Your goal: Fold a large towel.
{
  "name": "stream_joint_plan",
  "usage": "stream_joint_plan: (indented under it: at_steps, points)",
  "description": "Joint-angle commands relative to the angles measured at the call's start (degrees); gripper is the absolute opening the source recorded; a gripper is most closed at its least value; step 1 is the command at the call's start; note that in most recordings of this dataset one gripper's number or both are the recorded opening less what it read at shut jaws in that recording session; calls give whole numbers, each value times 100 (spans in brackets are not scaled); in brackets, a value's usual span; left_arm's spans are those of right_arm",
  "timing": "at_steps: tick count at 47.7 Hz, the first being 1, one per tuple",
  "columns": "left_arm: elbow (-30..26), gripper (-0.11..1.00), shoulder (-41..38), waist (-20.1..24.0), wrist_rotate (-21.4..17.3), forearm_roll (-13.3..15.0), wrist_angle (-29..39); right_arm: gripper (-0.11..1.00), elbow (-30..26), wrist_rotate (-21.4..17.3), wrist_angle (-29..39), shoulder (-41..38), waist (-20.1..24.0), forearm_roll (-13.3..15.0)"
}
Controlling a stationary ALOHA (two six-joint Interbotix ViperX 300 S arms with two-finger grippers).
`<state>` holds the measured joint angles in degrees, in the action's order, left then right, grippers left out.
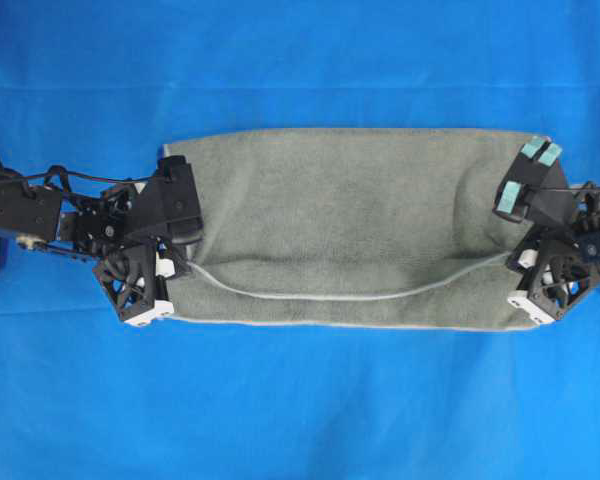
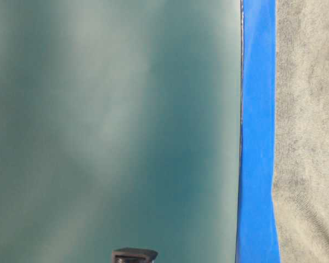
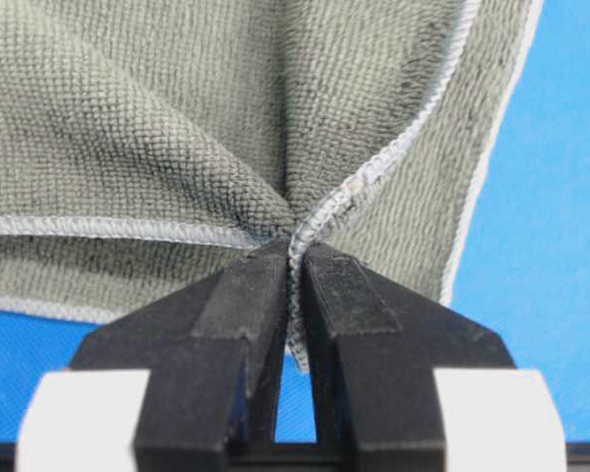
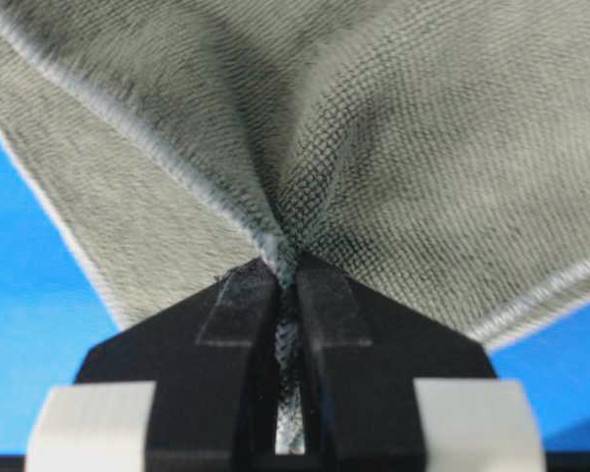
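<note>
Grey-green towel [image 1: 350, 215], doubled over, pale hem sagging mid-span.

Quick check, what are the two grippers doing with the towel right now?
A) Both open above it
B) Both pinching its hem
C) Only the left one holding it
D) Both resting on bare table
B: each wrist view shows the left gripper and right gripper clamped shut on the towel hem.

Both arms are matte black, built from angular plates and open triangular brackets. The left arm [image 1: 40, 215] carries thin black cables looped along its top and small pale screws. The right gripper [image 4: 287, 270] has two black wedge-shaped fingers [image 4: 238, 305] with white blocks behind them; seen from overhead, teal pads sit behind it on the wrist.
</note>
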<state>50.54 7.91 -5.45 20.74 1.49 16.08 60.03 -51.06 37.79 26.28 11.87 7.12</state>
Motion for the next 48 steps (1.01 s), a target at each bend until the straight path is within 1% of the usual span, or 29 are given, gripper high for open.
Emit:
stream_joint_plan:
  at_steps: [1,4,6,8,9,12,14,16,18,19,23,25,30,32,35,36,39,41,42,45,48]
  points:
    - [0,3,105,-18,0,9,-35,3,-70,-18,-167,-70,123,-70]
    - [26,9,141,-26,26,9,-26,3,-79,-26,-185,-114,202,-176]
    - [44,17,158,-44,53,9,-9,6,-114,-18,-149,-132,290,-308]
    - [53,27,193,-79,79,9,44,17,-123,-18,-114,-132,378,-378]
    - [53,35,220,-88,97,9,79,25,-123,-9,-97,-132,431,-404]
    - [44,51,325,-105,114,9,264,44,-132,-18,-53,-123,589,-413]
    - [26,63,404,-105,105,9,396,56,-132,-18,-26,-97,633,-413]
    - [0,72,510,-105,79,9,527,65,-158,-18,18,-62,650,-413]
    - [-44,76,668,-105,44,9,694,70,-185,-9,62,-9,650,-413]
    - [-62,77,747,-105,44,9,765,70,-211,0,88,18,650,-413]
    - [-185,77,1072,-105,26,9,993,66,-343,26,299,237,650,-343]
    - [-255,77,1239,-105,9,-18,1063,67,-404,18,422,360,650,-229]
    - [-387,76,1670,44,-97,-44,1090,68,-519,-9,791,721,642,246]
    - [-387,76,1767,185,-211,-53,1072,68,-562,-18,993,914,606,527]
    - [-352,76,1837,466,-422,-53,1037,68,-571,-26,1266,1151,431,949]
    - [-334,76,1837,650,-554,-62,1002,68,-554,-44,1345,1222,325,1090]
    - [-316,75,1802,1020,-817,-62,940,68,-492,-97,1591,1371,-70,1503]
    - [-308,75,1740,1257,-984,-62,888,68,-448,-123,1705,1433,-387,1714]
    - [-299,75,1696,1371,-1063,-62,853,68,-413,-123,1784,1433,-624,1854]
    - [-281,75,1547,1670,-1301,-62,721,68,-325,-123,1802,1371,-1063,2048]
    - [-255,75,1318,1960,-1529,-62,527,68,-237,-123,1749,1239,-1485,2153]
